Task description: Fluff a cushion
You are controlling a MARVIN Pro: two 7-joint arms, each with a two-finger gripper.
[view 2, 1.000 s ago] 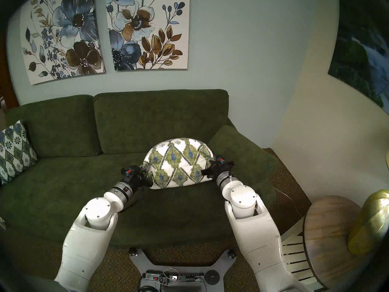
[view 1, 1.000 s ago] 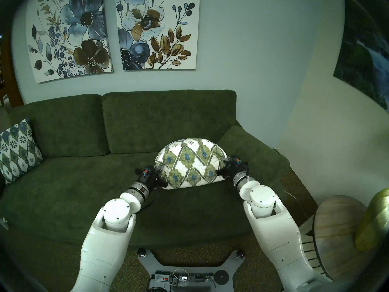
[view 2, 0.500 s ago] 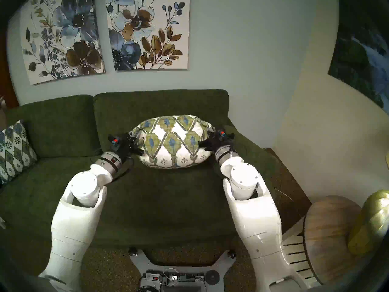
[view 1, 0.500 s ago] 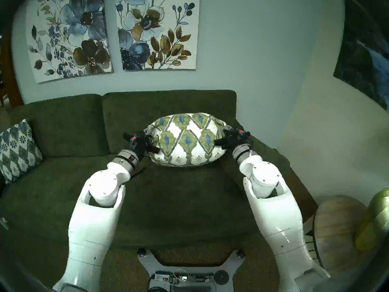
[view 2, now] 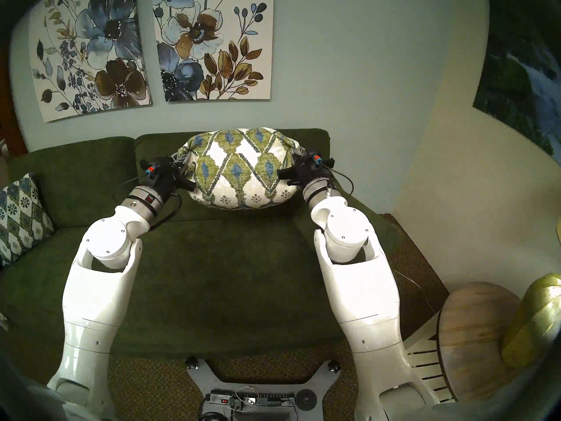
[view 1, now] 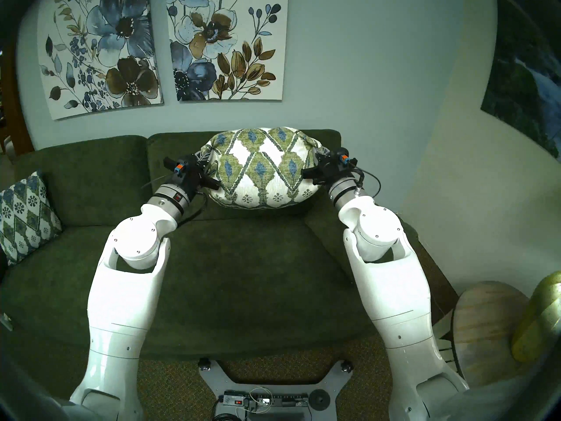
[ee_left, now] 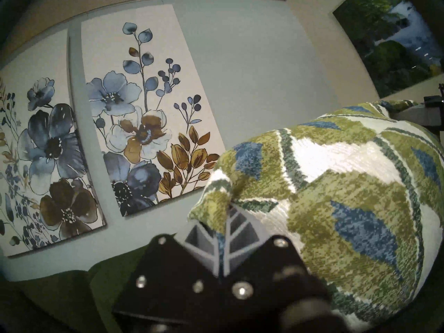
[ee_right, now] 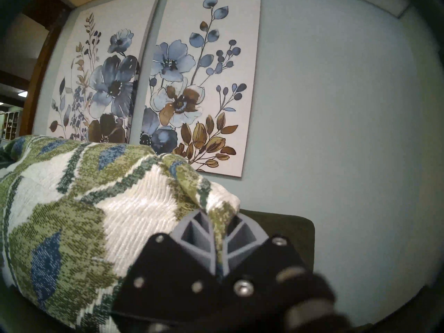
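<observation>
Mid-fluff: cushion held clear above the sofa seat, in front of its backrest, left gripper and right gripper each pinched onto 1 end's fabric. Next, likely a shake or squeeze inward.

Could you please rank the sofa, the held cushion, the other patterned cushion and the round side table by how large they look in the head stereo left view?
1. Sofa, by far.
2. Held cushion, though it hangs nearer the camera than the sofa seat.
3. Round side table and other patterned cushion: unsure, since the picture's edge cuts both.
</observation>
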